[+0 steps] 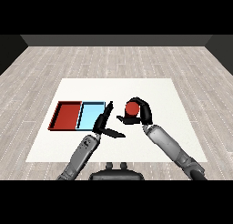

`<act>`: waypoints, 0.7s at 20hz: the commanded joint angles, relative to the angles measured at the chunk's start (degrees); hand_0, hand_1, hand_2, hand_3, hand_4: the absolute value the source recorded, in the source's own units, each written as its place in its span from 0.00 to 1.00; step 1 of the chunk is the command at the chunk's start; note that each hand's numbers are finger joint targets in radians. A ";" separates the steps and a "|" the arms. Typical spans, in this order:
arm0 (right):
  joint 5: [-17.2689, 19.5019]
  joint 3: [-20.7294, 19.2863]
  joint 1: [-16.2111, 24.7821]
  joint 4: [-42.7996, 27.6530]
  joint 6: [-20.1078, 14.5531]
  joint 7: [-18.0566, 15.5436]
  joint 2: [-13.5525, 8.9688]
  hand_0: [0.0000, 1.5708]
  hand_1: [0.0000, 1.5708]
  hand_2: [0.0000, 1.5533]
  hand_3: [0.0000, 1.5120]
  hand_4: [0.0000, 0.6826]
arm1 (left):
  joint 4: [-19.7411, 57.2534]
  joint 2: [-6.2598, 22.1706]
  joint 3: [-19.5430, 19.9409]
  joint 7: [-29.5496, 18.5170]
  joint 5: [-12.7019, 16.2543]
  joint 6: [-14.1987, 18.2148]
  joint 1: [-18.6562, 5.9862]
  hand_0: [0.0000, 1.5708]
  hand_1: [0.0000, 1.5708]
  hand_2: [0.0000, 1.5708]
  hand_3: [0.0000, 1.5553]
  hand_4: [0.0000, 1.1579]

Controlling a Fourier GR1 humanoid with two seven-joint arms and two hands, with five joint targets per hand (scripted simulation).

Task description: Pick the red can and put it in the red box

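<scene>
- Red can: held in the right hand, to the right of both trays and apart from them, over the middle of the white tabletop.
- Only a rounded red patch of it visible between the black fingers; long axis and pointing direction impossible to tell from this view, the rest hidden by the hand.
- Right hand: fingers arched over the top and far side of the can, thumb reaching leftward across its near side, curled round it; grey forearm entering from the lower right corner.
- Contact between can and tabletop not discernible.
- Left hand: holding nothing, fingers straight and pointing up and away, thumb splayed out to the right; placed just beside the right edge of the light blue tray, palm overlapping that tray's near right corner.
- Red tray: leftmost, lying side by side with the light blue tray, edges touching, nothing inside either.
- Wooden plank floor around the tabletop.
</scene>
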 commanded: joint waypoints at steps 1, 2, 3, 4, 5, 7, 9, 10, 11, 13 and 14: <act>2.80 -4.49 1.42 -2.60 4.79 1.33 0.68 0.92 0.92 0.91 0.91 0.77 | 1.86 -0.01 2.35 -1.51 0.11 -2.42 0.02 0.00 0.00 0.00 0.00 0.00; 7.16 0.66 -0.27 -6.94 -1.73 8.93 2.87 0.92 0.92 0.92 0.91 0.78 | 2.30 -0.01 -0.07 -2.78 1.15 -1.36 1.38 0.00 0.00 0.00 0.00 0.00; 7.70 -0.54 1.96 -4.00 0.84 3.80 5.06 0.92 0.92 0.92 0.91 0.79 | 6.20 -0.01 0.66 -3.95 2.18 -0.85 -1.87 0.00 0.00 0.00 0.00 0.00; 5.94 -2.51 2.53 0.47 4.20 -1.49 7.03 0.92 0.92 0.93 0.92 0.80 | 1.22 -0.01 -1.64 -1.06 0.91 0.70 1.71 0.00 0.00 0.00 0.00 0.00; 6.81 -3.52 1.19 -3.90 4.18 5.22 4.48 0.93 0.93 0.93 0.92 0.81 | 2.10 -0.01 5.11 1.50 2.99 -2.68 -3.15 0.00 0.00 0.00 0.00 0.00; 7.17 -4.59 4.12 -2.29 7.47 0.46 7.02 0.93 0.93 0.93 0.91 0.81 | 2.23 -0.01 -0.99 -2.05 2.21 0.62 1.50 0.00 0.00 0.00 0.00 0.00; 9.21 -5.54 3.35 -0.36 8.65 0.46 9.41 0.94 0.94 0.93 0.91 0.82 | 2.00 -0.01 -2.77 -1.64 2.59 2.90 1.42 0.00 0.00 0.00 0.00 0.00; 11.80 -3.75 4.58 -6.85 6.02 6.49 8.92 0.94 0.94 0.92 0.91 0.82 | 1.77 -0.01 -2.04 -2.45 2.84 0.20 3.10 0.00 0.00 0.00 0.00 0.00; 11.58 -3.98 5.03 -5.36 7.39 4.77 9.77 0.93 0.93 0.92 0.91 0.83 | 6.12 -0.01 2.56 -4.33 4.06 -2.57 1.54 0.00 0.00 0.00 0.00 0.00; 14.44 -3.90 3.49 -1.78 6.77 4.45 13.90 0.93 0.93 0.92 0.91 0.83 | 3.98 -0.01 -2.45 0.36 3.43 3.98 -1.74 0.00 0.00 0.00 0.00 0.00; 13.72 -6.48 4.12 -0.22 9.71 2.21 14.06 0.93 0.93 0.92 0.91 0.83 | 7.36 -0.01 0.22 -1.86 4.16 1.11 -2.70 0.00 0.00 0.00 0.00 0.00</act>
